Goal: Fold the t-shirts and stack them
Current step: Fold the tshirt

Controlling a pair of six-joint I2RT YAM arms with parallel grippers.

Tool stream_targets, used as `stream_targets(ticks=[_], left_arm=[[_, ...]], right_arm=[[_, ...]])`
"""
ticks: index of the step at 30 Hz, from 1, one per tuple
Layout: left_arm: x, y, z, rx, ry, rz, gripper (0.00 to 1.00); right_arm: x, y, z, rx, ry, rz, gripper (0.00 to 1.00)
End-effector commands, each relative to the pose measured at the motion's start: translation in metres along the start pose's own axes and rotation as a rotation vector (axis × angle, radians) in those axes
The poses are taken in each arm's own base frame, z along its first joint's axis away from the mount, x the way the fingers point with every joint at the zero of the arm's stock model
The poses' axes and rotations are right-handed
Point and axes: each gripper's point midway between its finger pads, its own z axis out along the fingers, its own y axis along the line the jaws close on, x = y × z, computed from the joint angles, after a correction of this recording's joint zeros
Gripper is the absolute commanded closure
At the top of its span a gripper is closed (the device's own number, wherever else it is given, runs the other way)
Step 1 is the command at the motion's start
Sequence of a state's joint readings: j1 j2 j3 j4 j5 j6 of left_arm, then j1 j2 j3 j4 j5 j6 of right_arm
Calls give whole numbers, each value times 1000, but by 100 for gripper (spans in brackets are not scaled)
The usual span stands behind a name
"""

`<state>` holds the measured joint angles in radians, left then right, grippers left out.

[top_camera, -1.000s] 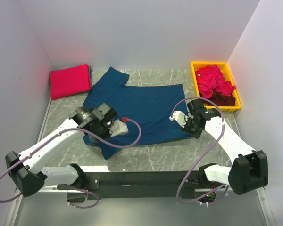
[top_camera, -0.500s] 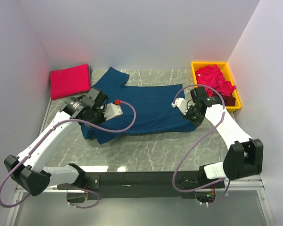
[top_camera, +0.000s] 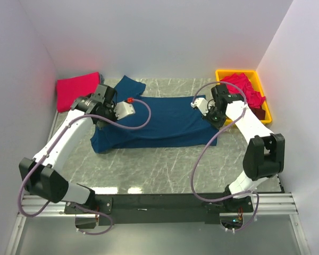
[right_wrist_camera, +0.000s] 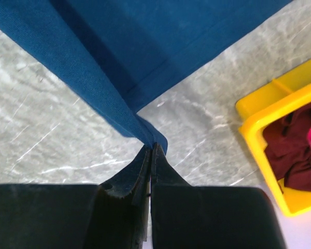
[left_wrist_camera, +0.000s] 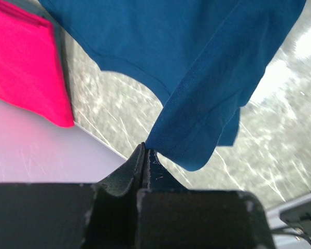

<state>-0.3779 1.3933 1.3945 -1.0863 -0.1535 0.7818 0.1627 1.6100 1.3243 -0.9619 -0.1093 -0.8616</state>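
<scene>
The navy blue t-shirt (top_camera: 159, 122) lies across the middle of the table, folded lengthwise. My left gripper (top_camera: 102, 118) is shut on its left part and holds it off the table, as the left wrist view shows (left_wrist_camera: 145, 148). My right gripper (top_camera: 208, 118) is shut on the shirt's right corner (right_wrist_camera: 151, 139), lifted above the table. A folded red-pink t-shirt (top_camera: 77, 90) lies at the far left corner and shows in the left wrist view (left_wrist_camera: 26, 67). Crumpled red-pink shirts (top_camera: 242, 90) and a dark maroon one (top_camera: 253, 112) lie in the bin.
The yellow plastic bin (top_camera: 221, 74) stands at the far right, close to my right gripper; its corner shows in the right wrist view (right_wrist_camera: 259, 119). White walls enclose the table on the left, back and right. A black rail (top_camera: 159, 202) runs along the near edge.
Both grippers have moved away from the near edge toward the back, carrying the navy shirt's near edge over itself. The shirt is now narrower front to back.
</scene>
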Motion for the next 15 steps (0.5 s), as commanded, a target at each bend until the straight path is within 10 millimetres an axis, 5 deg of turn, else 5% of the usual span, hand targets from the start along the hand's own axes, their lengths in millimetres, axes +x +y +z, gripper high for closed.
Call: stream_targets(ticks=[1, 15], left_arm=[[-26, 25, 1, -53, -100, 22, 100], [-36, 58, 41, -62, -97, 34, 100]], right_arm=[[-9, -16, 3, 19, -10, -3, 100], [-21, -44, 30, 41, 13, 7, 100]])
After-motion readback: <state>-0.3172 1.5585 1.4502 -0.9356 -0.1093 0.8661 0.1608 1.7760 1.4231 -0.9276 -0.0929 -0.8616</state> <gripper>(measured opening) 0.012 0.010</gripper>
